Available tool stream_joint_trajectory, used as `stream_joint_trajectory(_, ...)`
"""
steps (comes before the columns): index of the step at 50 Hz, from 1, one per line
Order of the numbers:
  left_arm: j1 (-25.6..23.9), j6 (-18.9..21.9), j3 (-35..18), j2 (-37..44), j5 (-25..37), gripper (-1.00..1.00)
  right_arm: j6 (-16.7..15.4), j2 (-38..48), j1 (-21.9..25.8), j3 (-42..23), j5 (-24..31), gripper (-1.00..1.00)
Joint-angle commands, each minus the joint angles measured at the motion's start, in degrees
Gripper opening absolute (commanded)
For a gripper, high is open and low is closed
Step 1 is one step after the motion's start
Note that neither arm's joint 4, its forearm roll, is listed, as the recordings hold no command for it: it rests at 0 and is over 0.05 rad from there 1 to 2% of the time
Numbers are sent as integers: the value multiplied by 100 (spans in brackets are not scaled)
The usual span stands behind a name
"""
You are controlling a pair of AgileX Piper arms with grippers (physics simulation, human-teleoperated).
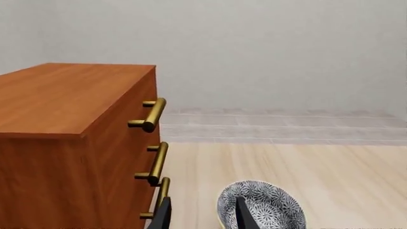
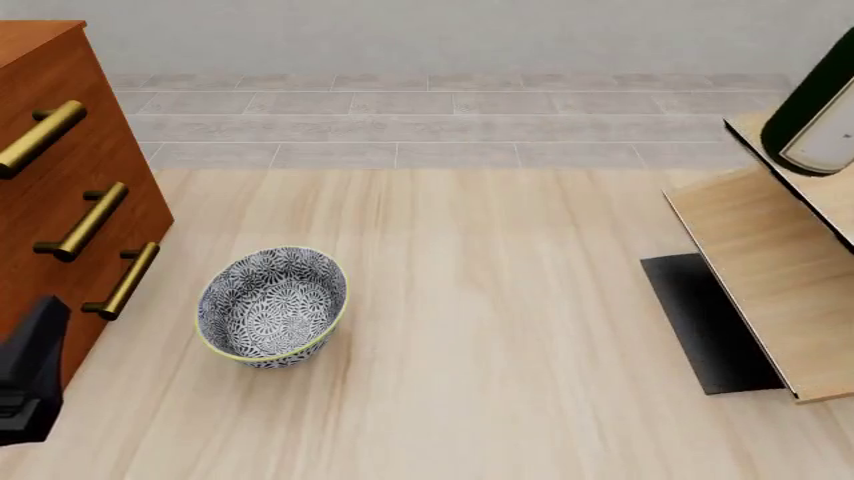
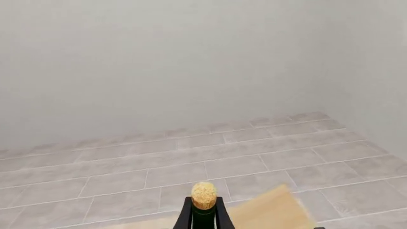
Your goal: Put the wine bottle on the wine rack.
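Wine bottle (image 2: 817, 110) sits at about two o'clock in the front view, at the frame's right edge, its dark-green body and the white label (image 2: 834, 135) near its base showing above the wine rack's (image 2: 774, 270) pale-wood panels; whether it touches the upper panel cannot be told. No writing can be read on the label. In the right wrist view the bottle's tan cork (image 3: 203, 195) and dark neck stand between the two black fingers (image 3: 184, 215) of the right tool (image 3: 203, 214), which close on the neck from both sides, with a pale-wood corner of the rack just beyond.

The rack's slanted panels run from two to four o'clock, over a black base plate (image 2: 701, 320) lying flat on the light wooden worktop (image 2: 507, 330).

At about eight o'clock, well apart from the rack, a blue-and-white patterned bowl (image 2: 271, 305) with a yellowish rim stands on the worktop; nothing shows inside it.

At nine to ten o'clock a reddish-brown drawer cabinet (image 2: 54, 200) shows three brass handles (image 2: 83, 220).

The left tool (image 1: 202, 214) hangs near the cabinet's front, just beside the bowl; its dark fingers stand parted with nothing between them.
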Motion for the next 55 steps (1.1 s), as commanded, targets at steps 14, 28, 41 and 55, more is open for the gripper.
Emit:
stream_joint_trajectory(14,-20,-36,75,-95,40,100,956,-109,-606,114,12,-100)
stream_joint_trajectory(28,-19,-45,109,0,-92,100,1099,-76,-816,112,73,-100)
stream_joint_trajectory(41,-28,-51,97,-6,-73,100,1251,-60,-1056,334,33,-100)
stream_joint_trajectory(55,-61,-54,75,98,-161,100,1276,-52,-1201,409,49,-100)
